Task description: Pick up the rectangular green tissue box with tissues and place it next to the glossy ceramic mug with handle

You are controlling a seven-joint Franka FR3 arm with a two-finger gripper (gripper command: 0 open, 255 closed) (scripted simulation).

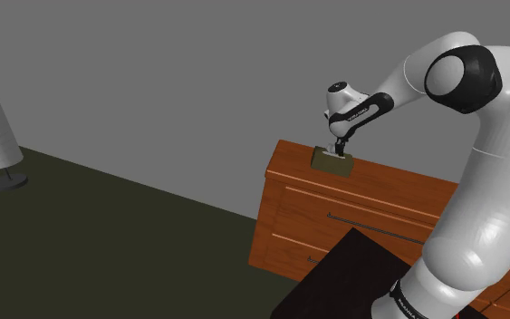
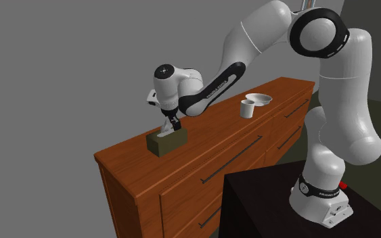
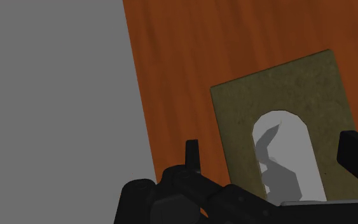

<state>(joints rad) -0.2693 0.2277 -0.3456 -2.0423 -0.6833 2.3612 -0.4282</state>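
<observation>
Nearest us, the black stand [image 2: 263,203] carries the white arm [image 2: 338,135]. Past it is a brown wooden dresser [image 2: 182,196] with long drawer handles. On its worktop [image 2: 209,138], near the end at the second exterior view's left, lies the olive-green tissue box [image 2: 166,140], with white tissue showing through its top slot. The gripper [image 2: 172,126] is down over the box and released: one finger is over its top, and we see bare wood between the other finger and the box's side. Well apart along the worktop stands the white mug [image 2: 247,109], with a white bowl [image 2: 259,100] just beyond and a grey wall [image 2: 60,67] behind
</observation>
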